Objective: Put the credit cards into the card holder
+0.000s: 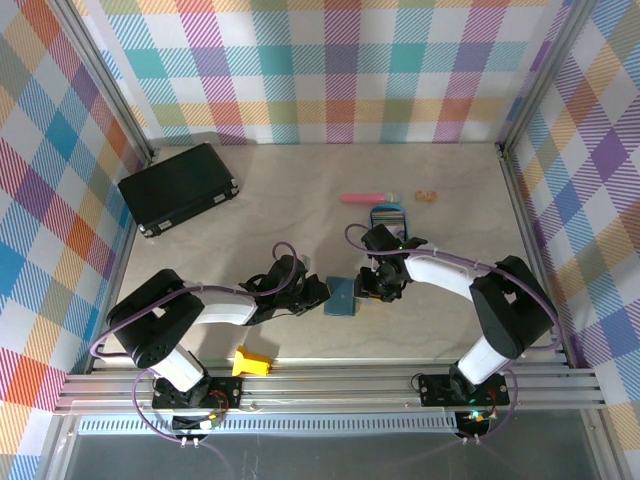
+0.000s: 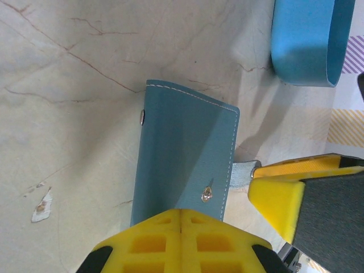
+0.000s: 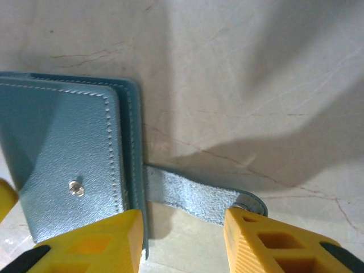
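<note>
The card holder (image 1: 341, 296) is a teal folded wallet lying closed on the table between both grippers. My left gripper (image 2: 181, 219) is shut, its yellow fingertips together over the near end of the card holder (image 2: 182, 159). My right gripper (image 3: 182, 233) is open and straddles the wallet's snap tab (image 3: 193, 193), which lies unfastened on the table. One finger is over the card holder (image 3: 68, 153) edge, the other at the tab's snap end. The credit cards (image 1: 388, 218) lie in the blue oval tray (image 1: 388, 207) behind the right gripper (image 1: 372, 285).
A large black case (image 1: 178, 187) sits at the back left. A pink stick (image 1: 367, 198) and a small tan piece (image 1: 427, 196) lie behind the tray. A yellow block (image 1: 252, 362) rests at the near edge. The blue tray (image 2: 307, 40) is close beyond the wallet.
</note>
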Controlling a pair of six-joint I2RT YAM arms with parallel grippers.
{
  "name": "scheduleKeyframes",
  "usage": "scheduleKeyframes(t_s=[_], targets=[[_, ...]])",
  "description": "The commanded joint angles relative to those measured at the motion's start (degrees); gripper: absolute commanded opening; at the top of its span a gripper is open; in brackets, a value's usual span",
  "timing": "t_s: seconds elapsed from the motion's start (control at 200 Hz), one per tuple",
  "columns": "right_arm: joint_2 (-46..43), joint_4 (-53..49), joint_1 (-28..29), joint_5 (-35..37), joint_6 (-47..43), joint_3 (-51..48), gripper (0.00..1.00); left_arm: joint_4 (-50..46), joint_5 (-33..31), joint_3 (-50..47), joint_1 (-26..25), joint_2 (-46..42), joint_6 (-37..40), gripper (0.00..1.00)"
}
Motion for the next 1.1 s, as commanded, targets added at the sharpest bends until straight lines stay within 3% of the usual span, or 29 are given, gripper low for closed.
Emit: scheduleKeyframes(t_s=[0.0, 0.565, 0.83, 1.095], targets=[[1.97, 2.08, -0.54, -1.41, -2.26, -1.03, 0.41, -0.9, -1.18, 0.84, -0.83, -2.19, 0.63, 0.0], [2.94, 4.39, -2.04, -1.85, -6.19, -2.09, 0.4, -19.5, -6.75, 0.05, 0.43, -20.65, 9.14, 0.0], [0.94, 5.02, -2.12, -3.95, -5.92, -1.76, 0.41, -19.33, -3.34, -4.56, 5.16, -28.32, 13.24, 0.03], [-2.07, 5.57, -2.1, -6.24, -4.66, 0.08, 0.46, -20.05, 3.08, -5.53, 9.89, -27.65, 16.22, 0.07]])
